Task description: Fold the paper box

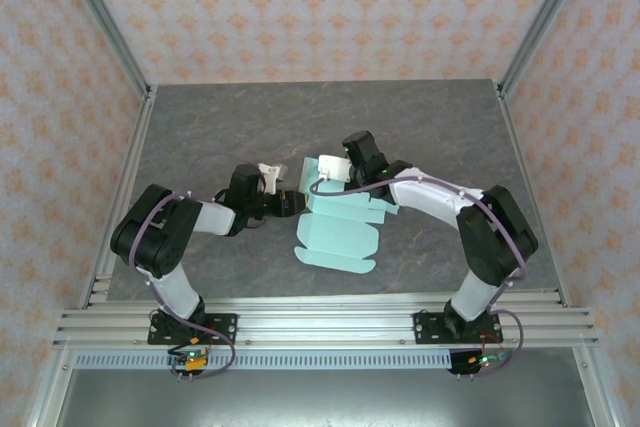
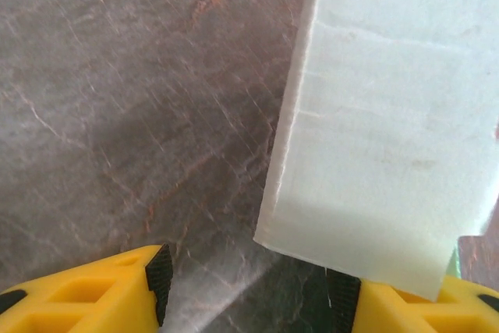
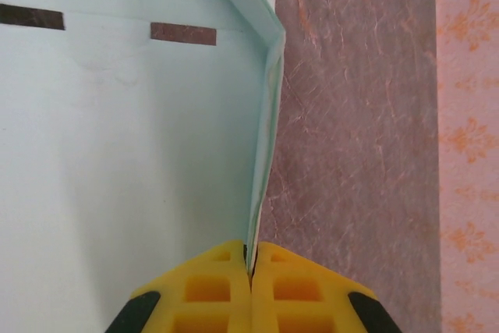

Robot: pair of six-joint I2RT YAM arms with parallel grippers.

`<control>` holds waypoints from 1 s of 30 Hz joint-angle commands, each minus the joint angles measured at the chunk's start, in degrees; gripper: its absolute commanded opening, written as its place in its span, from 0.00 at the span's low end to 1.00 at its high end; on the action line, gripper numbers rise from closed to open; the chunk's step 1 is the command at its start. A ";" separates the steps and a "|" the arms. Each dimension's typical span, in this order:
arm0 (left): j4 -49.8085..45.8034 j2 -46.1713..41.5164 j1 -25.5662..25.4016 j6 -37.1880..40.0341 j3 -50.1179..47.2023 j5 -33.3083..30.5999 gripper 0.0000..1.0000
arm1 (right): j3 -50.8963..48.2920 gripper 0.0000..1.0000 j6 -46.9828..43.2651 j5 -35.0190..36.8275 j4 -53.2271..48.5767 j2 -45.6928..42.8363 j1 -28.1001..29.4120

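The paper box (image 1: pixel 337 237) is a pale mint card sheet lying part-folded in the middle of the table, with flaps spread toward the front. My right gripper (image 3: pixel 251 259) is shut on an upright side wall of the box (image 3: pixel 265 130), pinching its edge; the box floor (image 3: pixel 117 154) with two slots lies to its left. In the top view the right gripper (image 1: pixel 322 179) is at the sheet's far edge. My left gripper (image 2: pixel 253 294) stands open just off the sheet's left side (image 1: pixel 290 201), and a pale flap (image 2: pixel 390 130) hangs over its right finger (image 2: pixel 405 306); nothing is held.
The dark marbled table (image 1: pixel 250 127) is bare around the sheet. Metal frame posts and patterned walls (image 1: pixel 320 7) close in the back and both sides. An aluminium rail (image 1: pixel 320 322) carrying both arm bases runs along the near edge.
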 commanded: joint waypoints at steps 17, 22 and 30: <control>3.03 -12.16 1.38 0.24 -9.50 -8.76 0.60 | -4.81 0.00 -14.67 1.32 14.39 -1.80 1.05; 0.91 -19.83 1.64 1.22 -11.38 -13.34 0.60 | -4.88 0.00 -15.20 0.84 13.31 -1.76 1.06; -0.07 -18.80 4.04 6.08 -7.13 -17.27 0.60 | -7.28 0.00 -15.55 -2.39 16.04 -4.10 2.09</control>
